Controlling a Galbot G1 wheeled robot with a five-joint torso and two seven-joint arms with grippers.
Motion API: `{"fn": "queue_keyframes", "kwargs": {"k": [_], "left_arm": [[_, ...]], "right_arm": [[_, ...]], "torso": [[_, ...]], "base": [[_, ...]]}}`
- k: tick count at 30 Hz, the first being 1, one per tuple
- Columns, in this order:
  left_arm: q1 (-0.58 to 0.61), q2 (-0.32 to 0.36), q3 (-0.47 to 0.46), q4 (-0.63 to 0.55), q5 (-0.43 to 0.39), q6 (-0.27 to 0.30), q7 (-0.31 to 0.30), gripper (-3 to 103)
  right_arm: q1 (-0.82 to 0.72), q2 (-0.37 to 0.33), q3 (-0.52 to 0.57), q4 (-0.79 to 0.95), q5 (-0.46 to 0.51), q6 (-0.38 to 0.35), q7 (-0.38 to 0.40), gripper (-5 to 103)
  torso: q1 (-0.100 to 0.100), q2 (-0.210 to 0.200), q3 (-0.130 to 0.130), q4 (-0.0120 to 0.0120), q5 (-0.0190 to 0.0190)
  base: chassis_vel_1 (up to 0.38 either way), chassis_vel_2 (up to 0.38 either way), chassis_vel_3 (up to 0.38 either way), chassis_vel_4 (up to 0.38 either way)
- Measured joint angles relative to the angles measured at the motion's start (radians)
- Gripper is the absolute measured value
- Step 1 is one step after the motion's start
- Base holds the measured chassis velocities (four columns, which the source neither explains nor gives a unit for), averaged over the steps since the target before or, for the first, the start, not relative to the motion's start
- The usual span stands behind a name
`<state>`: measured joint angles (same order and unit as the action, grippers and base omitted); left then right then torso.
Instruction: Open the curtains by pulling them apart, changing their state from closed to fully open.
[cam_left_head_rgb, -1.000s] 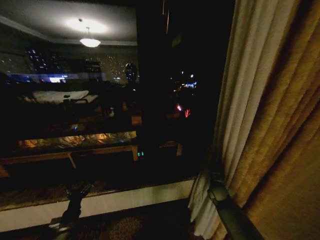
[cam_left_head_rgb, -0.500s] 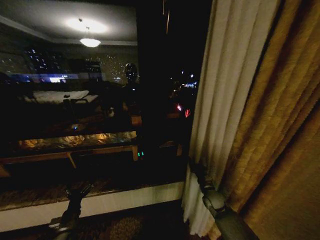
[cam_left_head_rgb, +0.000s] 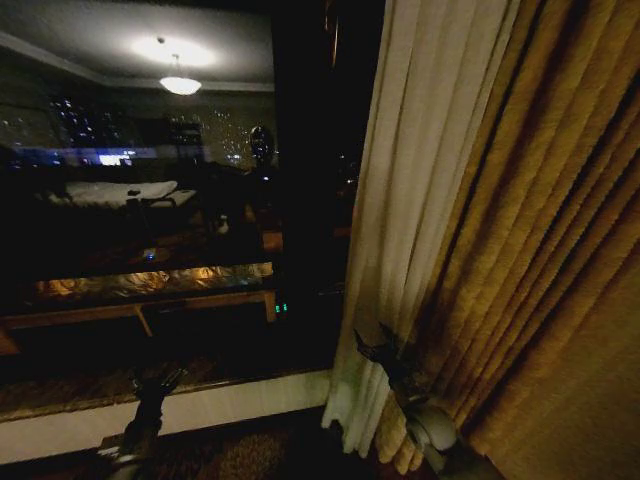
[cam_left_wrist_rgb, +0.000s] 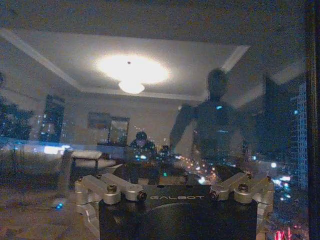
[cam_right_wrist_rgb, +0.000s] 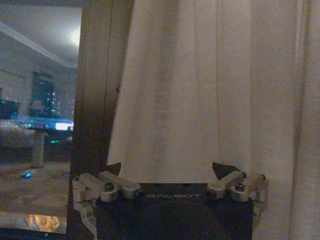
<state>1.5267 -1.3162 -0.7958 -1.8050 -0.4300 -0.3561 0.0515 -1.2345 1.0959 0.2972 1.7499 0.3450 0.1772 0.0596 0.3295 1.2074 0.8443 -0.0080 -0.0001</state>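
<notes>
In the head view, the sheer cream curtain (cam_left_head_rgb: 410, 200) hangs right of centre, falling from the top of the frame to the floor, with the golden drape (cam_left_head_rgb: 540, 250) just beside it on the right. Left of the curtain is a dark window pane (cam_left_head_rgb: 150, 200) that mirrors a ceiling lamp (cam_left_head_rgb: 180, 85) and the room. The right gripper (cam_left_head_rgb: 375, 350) is low, close against the curtain's lower folds, its dark fingers spread wide with nothing between them. The left gripper (cam_left_head_rgb: 165, 380) sits low on the left, near the pale sill (cam_left_head_rgb: 200, 405), well apart from the curtain; it is wide open.

In the left wrist view, the left gripper's base (cam_left_wrist_rgb: 175, 210) faces the glass (cam_left_wrist_rgb: 150, 100), which reflects the lamp and the robot's silhouette.

In the right wrist view, the right gripper (cam_right_wrist_rgb: 167, 172) stands wide, its two fingertips (cam_right_wrist_rgb: 222, 170) apart just before the pleated curtain (cam_right_wrist_rgb: 210, 90), gripping no fabric. A dark window frame (cam_right_wrist_rgb: 97, 85) stands at the curtain's edge.
</notes>
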Motion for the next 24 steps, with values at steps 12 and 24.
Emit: {"fn": "queue_keyframes", "kwargs": {"k": [12, 24], "left_arm": [[0.0, 0.0, 0.0, 0.0, 0.0, 0.0, 0.0, 100], [0.0, 0.0, 0.0, 0.0, 0.0, 0.0, 0.0, 100]], "right_arm": [[-0.014, 0.006, 0.0, 0.025, 0.03, 0.0, 0.0, 100], [-0.013, 0.006, 0.0, 0.024, 0.03, -0.002, 0.001, 100]], "torso": [[0.0, 0.0, 0.0, 0.0, 0.0], [0.0, 0.0, 0.0, 0.0, 0.0]], "base": [[0.0, 0.0, 0.0, 0.0], [0.0, 0.0, 0.0, 0.0]]}}
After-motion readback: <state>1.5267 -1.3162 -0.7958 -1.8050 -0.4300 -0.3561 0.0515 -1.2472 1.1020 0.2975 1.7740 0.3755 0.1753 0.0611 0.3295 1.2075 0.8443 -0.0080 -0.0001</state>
